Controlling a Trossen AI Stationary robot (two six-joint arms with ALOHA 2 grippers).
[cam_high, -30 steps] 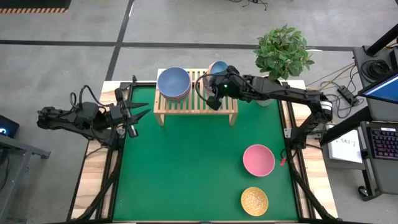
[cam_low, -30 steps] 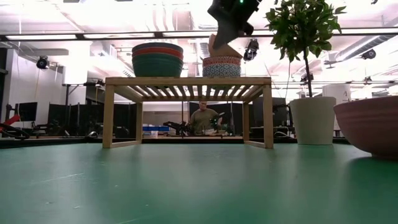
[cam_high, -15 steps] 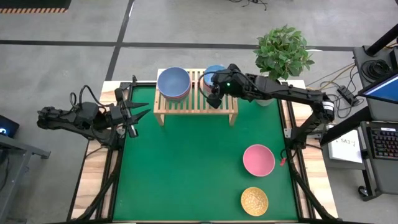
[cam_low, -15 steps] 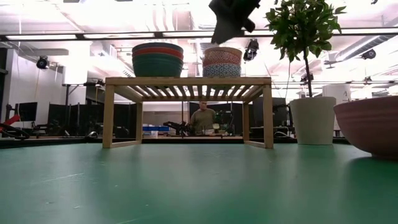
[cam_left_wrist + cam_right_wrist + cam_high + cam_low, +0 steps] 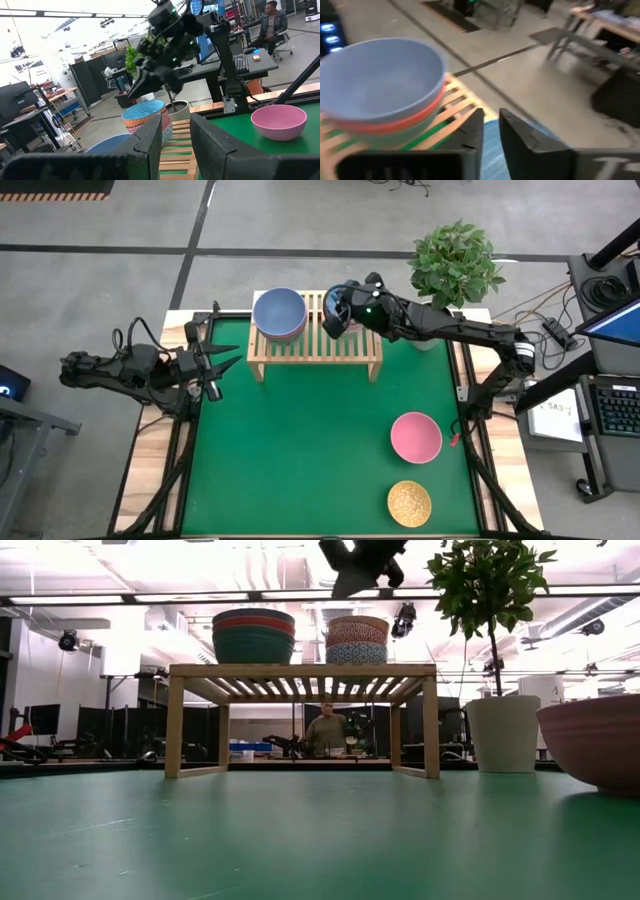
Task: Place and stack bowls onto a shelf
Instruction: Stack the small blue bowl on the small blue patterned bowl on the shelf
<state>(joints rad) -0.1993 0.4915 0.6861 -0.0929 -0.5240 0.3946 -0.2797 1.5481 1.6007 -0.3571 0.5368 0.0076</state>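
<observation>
The light-wood shelf [image 5: 315, 350] stands at the table's far side. On its left end is a stack [image 5: 253, 635] of a blue-grey bowl on a red one on a green one. On its right end a patterned orange bowl [image 5: 357, 630] sits in a dark grey-blue patterned one [image 5: 357, 653]. My right gripper [image 5: 335, 315] hangs above this right stack, clear of it [image 5: 347, 582], its fingers a narrow gap apart [image 5: 491, 135]. My left gripper [image 5: 228, 358] is open and empty at the table's left edge. A pink bowl [image 5: 416, 437] and a yellow patterned bowl [image 5: 409, 501] rest on the green mat.
A potted plant [image 5: 455, 260] in a white pot [image 5: 503, 733] stands just right of the shelf, behind my right arm. The green mat [image 5: 300, 450] is bare between the shelf and the two loose bowls at the near right. A person sits in the room beyond the shelf.
My right gripper has let go of the orange patterned bowl, risen off the right stack and gone a little toward the table's left and far edge. The bowl stays on top of the dark grey-blue one.
</observation>
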